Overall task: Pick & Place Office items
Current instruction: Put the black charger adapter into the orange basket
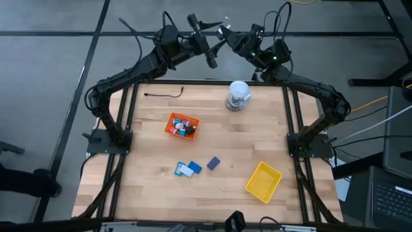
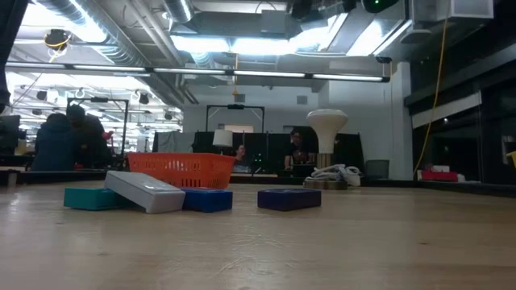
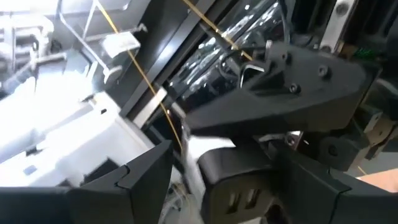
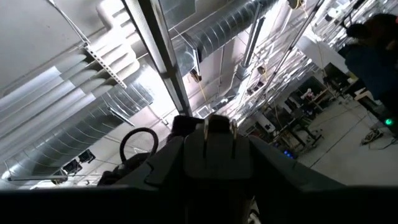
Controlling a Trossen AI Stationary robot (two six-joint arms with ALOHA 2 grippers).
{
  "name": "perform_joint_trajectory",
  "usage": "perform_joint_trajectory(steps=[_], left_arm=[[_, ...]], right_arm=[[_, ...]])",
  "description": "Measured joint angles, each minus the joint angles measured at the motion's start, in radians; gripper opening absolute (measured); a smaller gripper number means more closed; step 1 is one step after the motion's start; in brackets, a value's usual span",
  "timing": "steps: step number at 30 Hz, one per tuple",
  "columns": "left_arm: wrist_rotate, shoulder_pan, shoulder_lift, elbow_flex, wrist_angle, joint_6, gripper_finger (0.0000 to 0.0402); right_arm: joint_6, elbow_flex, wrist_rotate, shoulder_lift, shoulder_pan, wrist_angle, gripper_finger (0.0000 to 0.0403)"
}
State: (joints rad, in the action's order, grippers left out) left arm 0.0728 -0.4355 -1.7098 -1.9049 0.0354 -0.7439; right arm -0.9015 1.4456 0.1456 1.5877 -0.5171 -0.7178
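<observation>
Several small office pieces lie in the orange mesh tray. More rest flat on the table nearer the front: a teal block, a white piece leaning on it, a blue block and a navy block. Both arms are reaching out beyond the table's far edge, their grippers almost meeting. My left gripper is open and empty. My right gripper points toward the ceiling, partly closed, most likely holding something.
A yellow mesh tray sits near the front right. A white-and-grey lamp-like object stands at the far edge, right of centre. A thin black cable lies at the far left. People sit in the room behind the table.
</observation>
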Motion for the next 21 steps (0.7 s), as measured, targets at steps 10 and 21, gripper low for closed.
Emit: perform_joint_trajectory(steps=[10,21], left_arm=[[0.052,-0.018,-0.002,0.000,0.020,0.010,0.0246],[0.039,-0.011,-0.002,0.001,0.027,-0.006,0.0151]], right_arm=[[-0.004,0.001,-0.019,0.003,0.000,-0.016,0.0148],[-0.005,0.002,-0.019,0.002,-0.001,-0.016,0.0148]])
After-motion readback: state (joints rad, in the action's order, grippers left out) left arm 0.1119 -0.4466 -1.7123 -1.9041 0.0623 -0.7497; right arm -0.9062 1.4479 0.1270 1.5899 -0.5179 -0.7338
